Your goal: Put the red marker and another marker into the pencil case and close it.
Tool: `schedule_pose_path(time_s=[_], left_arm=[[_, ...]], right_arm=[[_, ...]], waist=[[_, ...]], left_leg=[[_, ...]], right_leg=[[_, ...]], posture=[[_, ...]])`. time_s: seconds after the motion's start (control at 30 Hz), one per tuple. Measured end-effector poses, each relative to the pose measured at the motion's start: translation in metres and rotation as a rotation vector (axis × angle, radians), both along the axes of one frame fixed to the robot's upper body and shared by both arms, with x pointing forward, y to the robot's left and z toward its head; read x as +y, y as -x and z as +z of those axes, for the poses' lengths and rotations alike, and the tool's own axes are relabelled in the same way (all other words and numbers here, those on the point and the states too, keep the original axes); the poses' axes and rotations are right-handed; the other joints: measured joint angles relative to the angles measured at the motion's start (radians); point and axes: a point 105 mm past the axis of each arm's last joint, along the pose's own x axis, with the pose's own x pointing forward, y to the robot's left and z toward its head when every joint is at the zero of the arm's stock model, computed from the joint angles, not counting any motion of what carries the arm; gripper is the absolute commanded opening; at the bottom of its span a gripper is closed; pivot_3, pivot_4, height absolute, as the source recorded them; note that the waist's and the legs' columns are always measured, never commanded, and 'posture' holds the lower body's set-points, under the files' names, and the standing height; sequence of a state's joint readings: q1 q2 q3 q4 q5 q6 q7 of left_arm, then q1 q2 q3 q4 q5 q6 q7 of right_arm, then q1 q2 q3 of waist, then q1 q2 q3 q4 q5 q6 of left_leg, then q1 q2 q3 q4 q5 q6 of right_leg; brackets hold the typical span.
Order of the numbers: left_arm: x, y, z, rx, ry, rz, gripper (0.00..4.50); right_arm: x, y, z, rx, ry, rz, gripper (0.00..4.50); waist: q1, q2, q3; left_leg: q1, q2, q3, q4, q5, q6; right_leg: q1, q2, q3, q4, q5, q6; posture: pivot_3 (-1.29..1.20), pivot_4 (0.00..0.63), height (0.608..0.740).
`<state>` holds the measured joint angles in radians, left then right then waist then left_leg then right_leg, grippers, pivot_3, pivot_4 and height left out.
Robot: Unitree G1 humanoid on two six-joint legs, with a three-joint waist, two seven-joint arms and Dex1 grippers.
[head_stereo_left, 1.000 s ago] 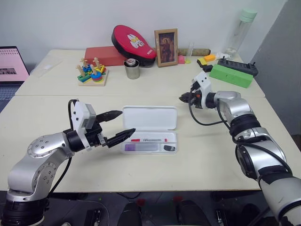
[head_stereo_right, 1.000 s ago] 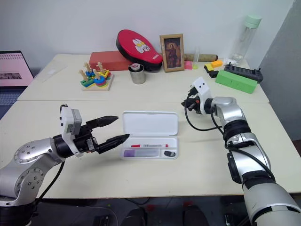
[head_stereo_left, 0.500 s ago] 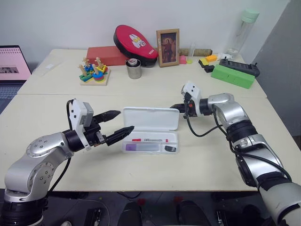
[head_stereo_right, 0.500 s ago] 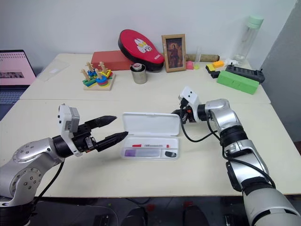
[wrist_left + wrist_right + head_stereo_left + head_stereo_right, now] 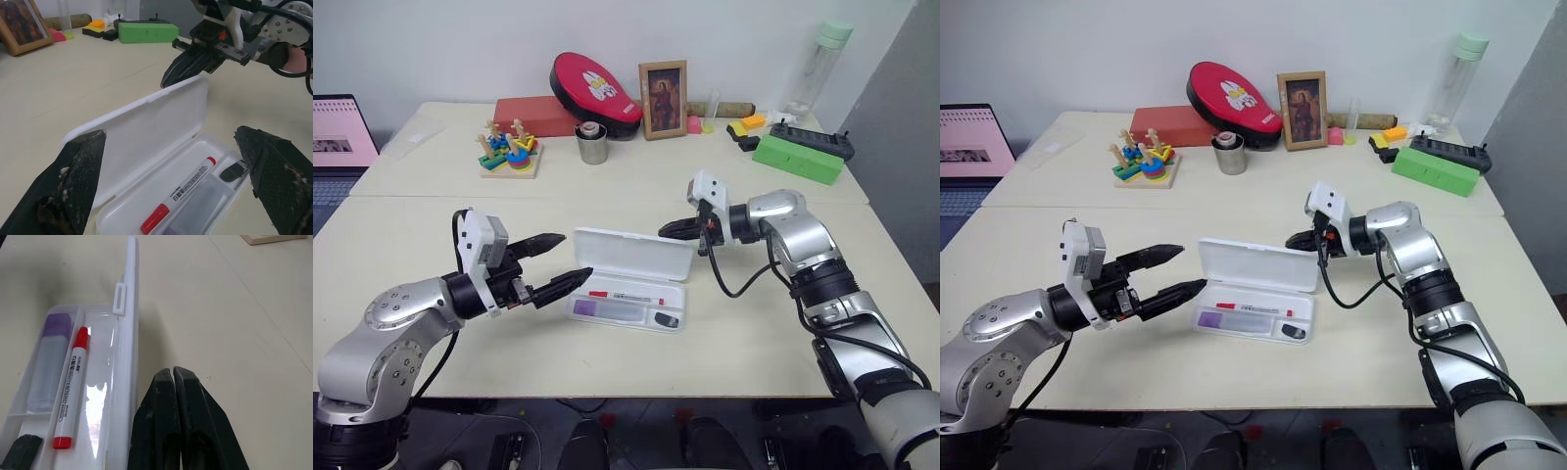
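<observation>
Left eye view | I'm nudging pencil case (image 5: 628,279) lid over, centre frame | right gripper (image 5: 668,230) jaws closed, left gripper (image 5: 558,261) jaws spread | red marker (image 5: 625,294) inside, closing begun

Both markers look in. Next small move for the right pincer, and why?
Probably push the lid on over toward the tray. The red marker and the purple marker already lie inside the pencil case, and the lid stands tilted up. The shut right pincer sits at the lid's back edge, while the open left pincer hovers beside the case, holding nothing.
</observation>
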<state>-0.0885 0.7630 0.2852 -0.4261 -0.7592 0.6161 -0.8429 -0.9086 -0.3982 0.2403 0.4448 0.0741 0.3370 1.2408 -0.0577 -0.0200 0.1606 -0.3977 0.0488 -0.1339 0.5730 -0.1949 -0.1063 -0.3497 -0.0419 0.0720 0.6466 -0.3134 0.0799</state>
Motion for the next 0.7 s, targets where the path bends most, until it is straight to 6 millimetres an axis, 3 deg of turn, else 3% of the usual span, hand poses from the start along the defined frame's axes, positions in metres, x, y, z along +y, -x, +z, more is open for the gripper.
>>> schedule_pose_path(time_s=[0.33,0.7], left_arm=[[0.022,0.018,-0.003,0.06,-0.065,0.024,4.5],[0.025,0.023,-0.005,0.083,-0.066,0.021,4.5]], right_arm=[[0.009,0.026,-0.013,-0.023,0.039,0.124,0.05],[0.024,0.047,-0.028,-0.21,0.17,0.261,0.05]], waist=[[0.001,0.0,0.0],[0.001,-0.001,-0.001]], left_leg=[[0.0,0.0,0.0,0.0,0.0,0.0],[0.001,0.0,0.0,0.0,0.0,0.0]], right_leg=[[0.0,0.0,0.0,0.0,0.0,0.0],[0.0,0.0,0.0,0.0,0.0,0.0]], posture=[[0.0,0.15,0.74],[0.0,0.15,0.74]])
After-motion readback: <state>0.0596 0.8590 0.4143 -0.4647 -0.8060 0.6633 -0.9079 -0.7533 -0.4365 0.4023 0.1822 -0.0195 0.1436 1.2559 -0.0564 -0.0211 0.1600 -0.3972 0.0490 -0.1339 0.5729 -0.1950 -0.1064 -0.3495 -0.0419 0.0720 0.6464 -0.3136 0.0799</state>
